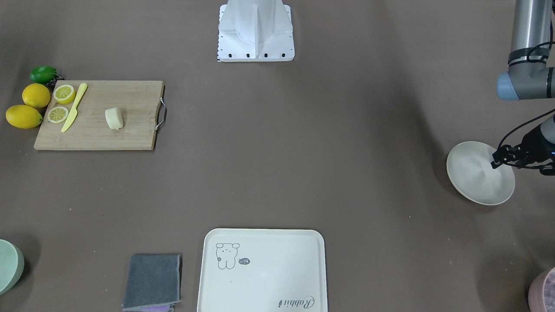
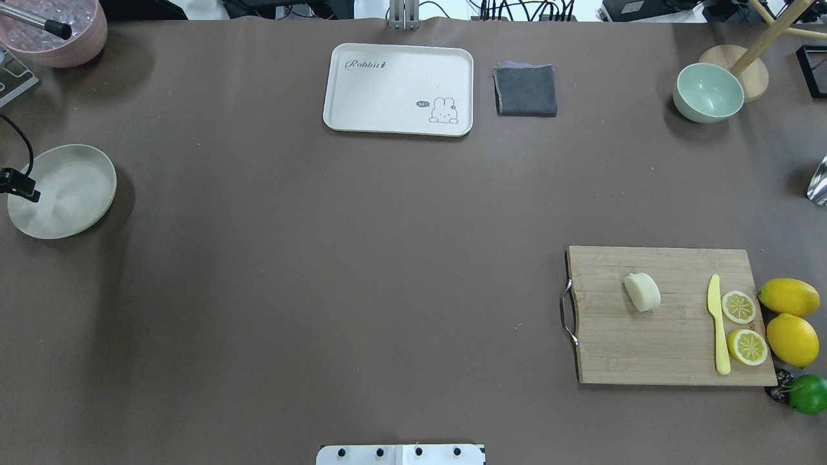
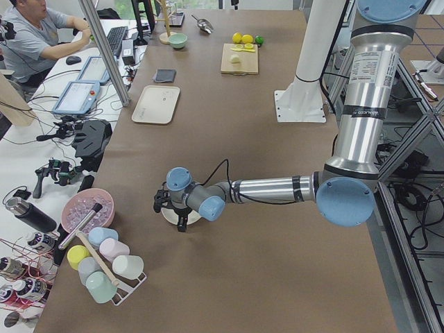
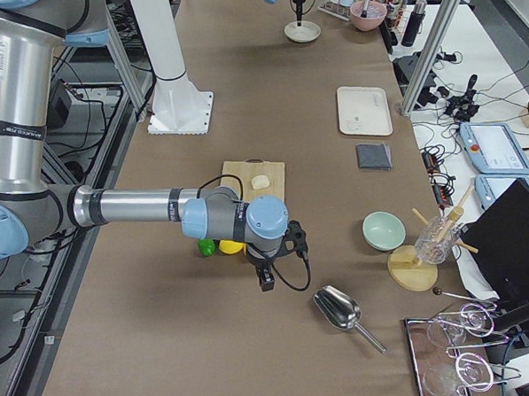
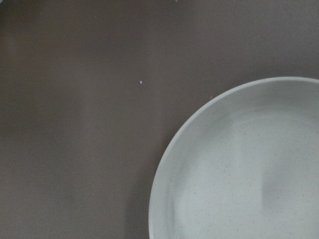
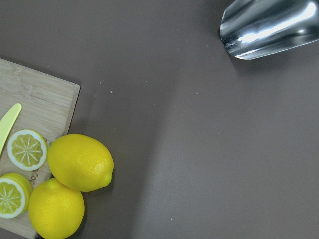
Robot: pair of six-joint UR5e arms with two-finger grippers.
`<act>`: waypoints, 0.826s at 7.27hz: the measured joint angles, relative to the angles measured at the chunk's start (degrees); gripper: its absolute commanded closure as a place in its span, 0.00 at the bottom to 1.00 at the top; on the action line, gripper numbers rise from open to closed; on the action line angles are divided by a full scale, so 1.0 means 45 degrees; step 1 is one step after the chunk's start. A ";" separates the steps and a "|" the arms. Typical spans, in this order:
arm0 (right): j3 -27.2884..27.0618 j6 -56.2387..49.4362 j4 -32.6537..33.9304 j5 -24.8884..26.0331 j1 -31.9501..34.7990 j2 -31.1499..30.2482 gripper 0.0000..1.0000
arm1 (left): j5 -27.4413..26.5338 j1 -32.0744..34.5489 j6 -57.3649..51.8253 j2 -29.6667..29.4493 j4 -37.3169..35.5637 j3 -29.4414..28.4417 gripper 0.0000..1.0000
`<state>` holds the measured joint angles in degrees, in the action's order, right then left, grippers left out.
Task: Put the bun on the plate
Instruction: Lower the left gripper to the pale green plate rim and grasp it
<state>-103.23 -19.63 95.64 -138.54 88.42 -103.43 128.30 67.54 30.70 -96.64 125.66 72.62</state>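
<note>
The pale cream bun lies on a wooden cutting board on my right side, also seen in the front view. The round off-white plate rests far off at the table's left edge. My left gripper hovers over the plate's outer rim; its fingers are open; I cannot tell whether they are moving. The left wrist view shows only the plate and bare table. My right gripper hangs over the table beyond the lemons, apart from the bun; it is wide open.
On the board lie a yellow knife and two lemon halves, with whole lemons and a lime beside it. A metal scoop lies near the right gripper. A cream tray, grey cloth and green bowl line the far edge.
</note>
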 measured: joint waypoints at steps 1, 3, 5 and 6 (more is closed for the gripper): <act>0.0005 0.0004 -0.0002 -0.0010 -0.0022 0.0020 0.00 | -0.0008 -0.0005 -0.0004 0.0033 0.0008 -0.0117 0.46; -0.0009 0.0015 -0.0048 -0.0014 -0.0077 0.0066 0.00 | -0.0014 -0.0008 0.0121 0.0071 0.0009 -0.0272 1.00; 0.0000 0.0024 -0.0703 0.0002 -0.0108 0.0076 0.00 | 0.0001 -0.0003 0.0681 0.0027 0.0002 -0.0260 1.00; 0.0016 0.0010 -0.1121 0.0007 -0.0114 0.0076 0.00 | 0.0044 0.0023 0.1072 -0.0037 -0.0021 -0.0106 1.00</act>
<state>-103.16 -19.59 90.59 -138.51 87.91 -103.09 128.50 67.64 35.53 -96.81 125.57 72.14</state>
